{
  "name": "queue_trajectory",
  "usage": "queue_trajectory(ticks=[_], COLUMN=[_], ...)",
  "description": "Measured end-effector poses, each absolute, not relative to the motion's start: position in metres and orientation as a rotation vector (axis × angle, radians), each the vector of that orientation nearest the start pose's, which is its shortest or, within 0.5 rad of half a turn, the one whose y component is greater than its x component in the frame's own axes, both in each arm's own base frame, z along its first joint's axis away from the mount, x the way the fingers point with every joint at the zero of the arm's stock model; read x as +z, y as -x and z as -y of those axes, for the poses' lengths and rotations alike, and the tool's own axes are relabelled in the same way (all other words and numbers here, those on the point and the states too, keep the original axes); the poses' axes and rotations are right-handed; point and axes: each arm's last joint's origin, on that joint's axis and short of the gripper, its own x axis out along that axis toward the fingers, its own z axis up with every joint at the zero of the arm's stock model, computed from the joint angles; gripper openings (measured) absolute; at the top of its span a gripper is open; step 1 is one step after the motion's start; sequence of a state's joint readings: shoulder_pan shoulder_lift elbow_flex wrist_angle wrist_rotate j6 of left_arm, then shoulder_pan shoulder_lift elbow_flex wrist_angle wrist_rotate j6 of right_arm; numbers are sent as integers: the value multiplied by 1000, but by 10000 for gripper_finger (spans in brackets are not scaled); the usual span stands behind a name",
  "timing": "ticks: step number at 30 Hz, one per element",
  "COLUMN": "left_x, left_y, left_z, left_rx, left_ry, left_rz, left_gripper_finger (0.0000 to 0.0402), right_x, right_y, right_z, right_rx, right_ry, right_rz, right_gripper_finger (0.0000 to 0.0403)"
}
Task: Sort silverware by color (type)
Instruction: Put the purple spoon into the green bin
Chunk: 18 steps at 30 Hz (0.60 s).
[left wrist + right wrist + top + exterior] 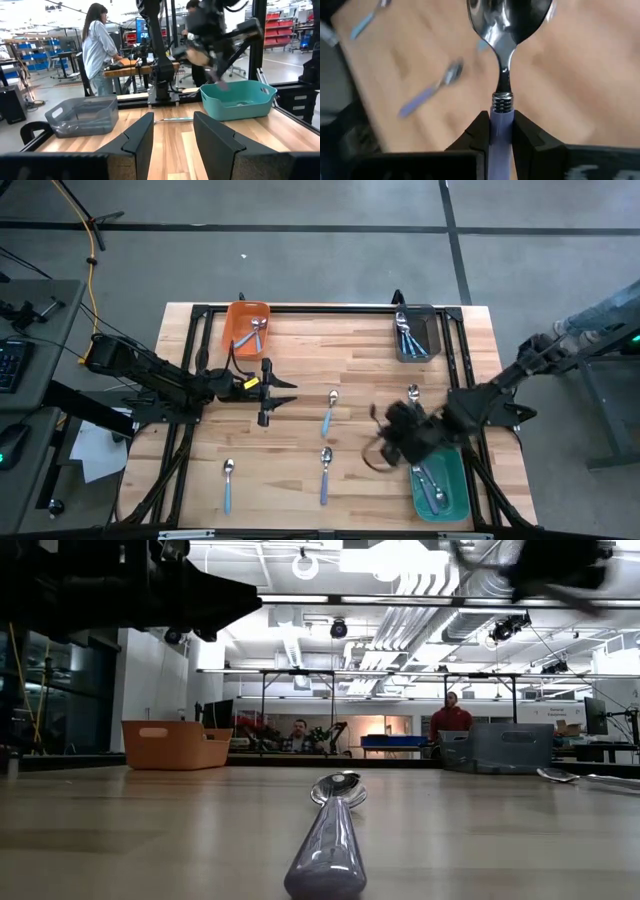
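My right gripper (392, 438) hangs over the table's right side beside the teal bin (455, 498), shut on a purple-handled spoon (502, 45). In the left wrist view it shows above that bin (235, 100). My left gripper (288, 393) is open and holds nothing; it hovers left of centre. Several loose spoons lie flat on the wood: a blue-handled one (329, 413), a purple-handled one (325, 472), a light-blue one (228, 483) and one near the right arm (413, 392). More spoons lie in the orange bin (248, 328), the grey bin (417, 332) and the teal bin. My right gripper pinches the spoon's purple handle (500, 125) between its two fingers (479, 134), just behind the metal collar. The fingers lie along the handle, and the silver bowl (510, 17) sticks out beyond the fingertips. The spoon is lifted clear of the table.
The orange bin stands at the far left corner, the grey bin at the far right, the teal bin at the near right edge. A black frame rail (320, 308) runs around the table. In the low view a purple-handled spoon (328, 840) lies close by. People show in the room behind.
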<state>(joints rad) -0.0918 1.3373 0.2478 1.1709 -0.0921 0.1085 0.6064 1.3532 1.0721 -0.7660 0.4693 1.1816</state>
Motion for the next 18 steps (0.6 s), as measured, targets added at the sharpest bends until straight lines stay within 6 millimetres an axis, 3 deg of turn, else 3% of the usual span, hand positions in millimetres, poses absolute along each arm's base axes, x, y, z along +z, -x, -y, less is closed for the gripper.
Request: queue_trajectory(ticks=[6,11,18], left_x=[178,178,178], left_y=[-221,-221,-221], left_z=[18,18,18], left_rx=[5,6,6], left_ry=[-98,-98,-90], left_rz=[76,77,77], left_gripper_finger=[133,133,133], right_x=[261,242,217], right_y=[-183,-156,-141], right_z=[-186,-211,-234], right_rx=[-368,-546,-675], right_ry=[-819,-940,-961], right_rz=[-996,-1143,-1306], right_gripper_finger=[27,28,28])
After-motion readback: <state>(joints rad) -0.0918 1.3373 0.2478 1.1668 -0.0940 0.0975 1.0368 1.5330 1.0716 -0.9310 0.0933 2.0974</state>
